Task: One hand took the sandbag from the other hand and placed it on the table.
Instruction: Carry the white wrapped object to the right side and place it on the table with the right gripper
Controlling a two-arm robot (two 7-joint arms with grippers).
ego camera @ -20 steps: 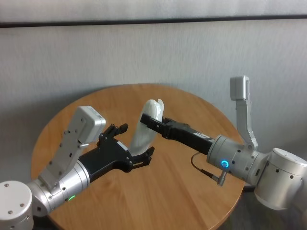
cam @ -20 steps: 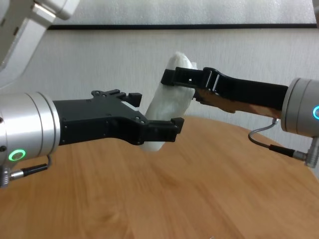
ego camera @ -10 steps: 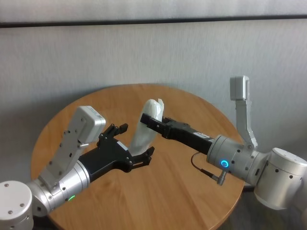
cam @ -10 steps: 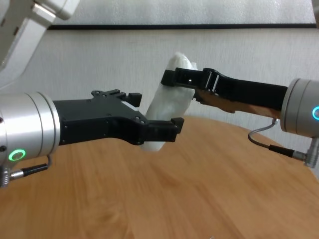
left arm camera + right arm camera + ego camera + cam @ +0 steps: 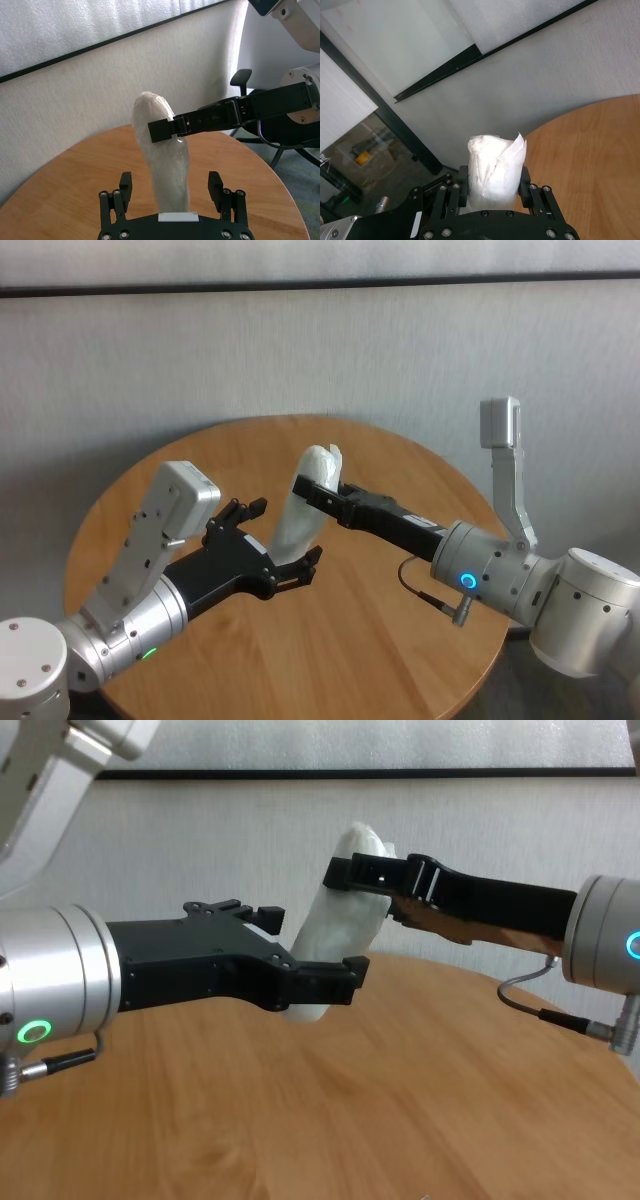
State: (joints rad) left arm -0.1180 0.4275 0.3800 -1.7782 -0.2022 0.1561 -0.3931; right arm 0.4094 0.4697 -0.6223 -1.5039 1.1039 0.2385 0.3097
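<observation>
The white lumpy sandbag point(image 5: 298, 518) stands nearly upright in the air above the round wooden table point(image 5: 380, 640). My right gripper point(image 5: 312, 490), slim with a blue ring light, is shut on the sandbag's upper part; the right wrist view shows the sandbag point(image 5: 495, 162) squeezed between its fingers point(image 5: 525, 181). My left gripper point(image 5: 287, 532), bulky with a green ring light, is open around the sandbag's lower end. In the left wrist view its fingers point(image 5: 215, 181) stand apart from the sandbag point(image 5: 165, 155) with gaps on both sides. The chest view shows the sandbag point(image 5: 345, 935) clear of the table point(image 5: 350, 1120).
A grey wall point(image 5: 320, 350) stands close behind the table. An office chair point(image 5: 242, 80) stands beyond the table's far edge in the left wrist view. A wrist camera on a bracket point(image 5: 500, 425) rises above my right arm.
</observation>
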